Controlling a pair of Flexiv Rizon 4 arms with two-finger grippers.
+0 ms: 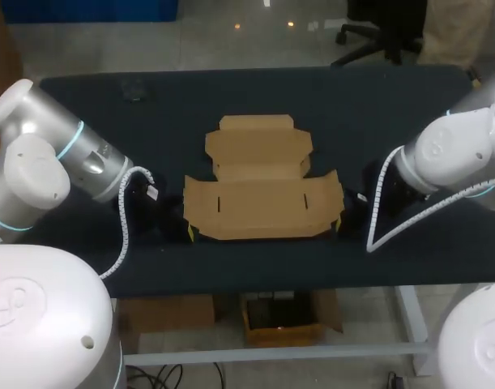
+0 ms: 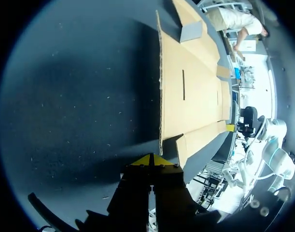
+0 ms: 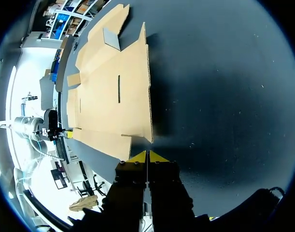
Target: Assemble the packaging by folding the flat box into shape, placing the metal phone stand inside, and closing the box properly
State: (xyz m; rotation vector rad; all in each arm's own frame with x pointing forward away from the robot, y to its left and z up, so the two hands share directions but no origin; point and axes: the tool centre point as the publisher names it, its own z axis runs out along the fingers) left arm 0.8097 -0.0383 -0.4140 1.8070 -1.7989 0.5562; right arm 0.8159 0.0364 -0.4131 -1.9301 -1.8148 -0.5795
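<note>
Centrally placed: flat cardboard box (image 1: pixel 259 190), unfolded, lying in the middle of the head view on a dark table (image 1: pixel 393 105).
- Wide main panel toward the lower part of the frame, with two short slits cut in it.
- Narrower panel with a tuck flap above it, toward the top of the frame.
- Small side flaps stick out at the left and right ends.

Left gripper (image 1: pixel 189 233): low over the table at the box's lower left corner in the head view.
- In the left wrist view the two yellow tips meet along a thin seam, with nothing visible between them.
- The box (image 2: pixel 190 92) stretches away ahead of the tips, its nearest flap corner just ahead and slightly to one side. I cannot tell whether the tips touch the card.

Right gripper (image 1: pixel 340 221): at the box's lower right corner in the head view, opposite the left one.
- In the right wrist view its yellow tips are likewise pressed together and hold nothing.
- The box (image 3: pixel 113 92) lies ahead, one corner just beyond the tips. Contact cannot be judged.

Left arm (image 1: pixel 61 154): comes in from the left edge of the frame, silver and white, with a white coiled cable (image 1: pixel 127 219) hanging from it.

Right arm (image 1: pixel 450 150): comes in from the right edge, and a second white cable (image 1: pixel 381 203) loops down beside it.
</note>
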